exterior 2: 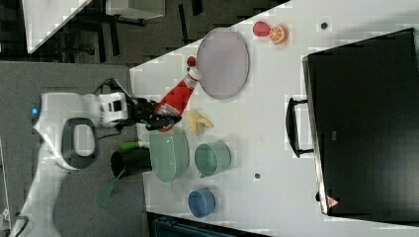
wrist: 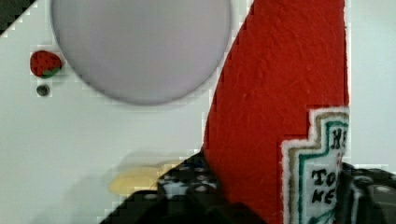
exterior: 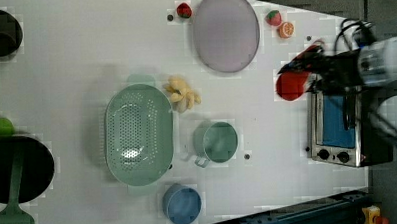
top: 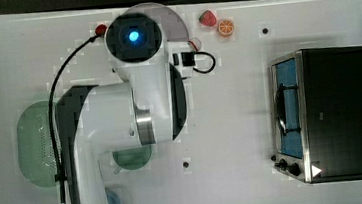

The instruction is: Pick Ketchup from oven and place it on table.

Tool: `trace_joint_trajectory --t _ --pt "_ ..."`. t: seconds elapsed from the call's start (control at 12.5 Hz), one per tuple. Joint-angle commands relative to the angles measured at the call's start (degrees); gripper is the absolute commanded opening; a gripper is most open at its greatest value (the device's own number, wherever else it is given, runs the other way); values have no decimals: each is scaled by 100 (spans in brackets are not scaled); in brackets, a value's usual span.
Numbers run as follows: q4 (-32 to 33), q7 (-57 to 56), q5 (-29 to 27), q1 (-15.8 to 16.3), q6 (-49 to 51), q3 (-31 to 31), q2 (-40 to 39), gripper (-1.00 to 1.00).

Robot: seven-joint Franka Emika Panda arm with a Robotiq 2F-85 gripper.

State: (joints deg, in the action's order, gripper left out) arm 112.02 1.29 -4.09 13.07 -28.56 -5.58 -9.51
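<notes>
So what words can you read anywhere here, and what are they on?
"HE": top line of the label on the ketchup, cut off where the bottle's side curves away.
"TO" over "KE": lower lines of the same label, also cut off.
Warning triangle sticker on the oven: a sign, too small to read.
Oven knobs: no markings readable.

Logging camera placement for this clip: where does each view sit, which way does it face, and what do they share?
Top view: overhead, looking down; the white arm covers the white table's middle.
Left view: high; arm enters from the left view's right, near the silver-fronted toaster oven.
Right view: high, tilted; whole arm, pincer gripping the red ketchup bottle.
Wrist view: close on the bottle, grey oval plate beyond.
Left and right views share the plate.
</notes>
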Motion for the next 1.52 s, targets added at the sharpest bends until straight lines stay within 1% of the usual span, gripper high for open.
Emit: trace_joint_trajectory --t 0.08,0.24,0.4,0.56,0.72,0.8,0.96,1.04,1.12,1.28,1.44,1.52 --pt "1006 125 -12 -378 -818 -477 105 23" --pt "1414 125 7 -405 -1256 -522 38 23" --pt "1676 125 7 -409 -1587 -616 -198 23" --pt "1772 125 7 -409 -2093 -647 -512 23" --pt "1836 126 7 -408 -2322 -649 -772 26" --pt "1835 126 6 -409 -2474 -651 -882 42" --pt "1842 143 0 -409 -2723 -657 -997 93" --pt "1808 159 -2 -408 -2754 -673 -922 100" --pt "1784 236 -5 -408 -2716 -681 -785 100" --pt "1659 644 -5 -402 -2416 -681 -195 100" --pt "1356 719 -3 -398 -1772 -681 322 100" --pt "1002 719 -1 -398 -1065 -681 687 100"
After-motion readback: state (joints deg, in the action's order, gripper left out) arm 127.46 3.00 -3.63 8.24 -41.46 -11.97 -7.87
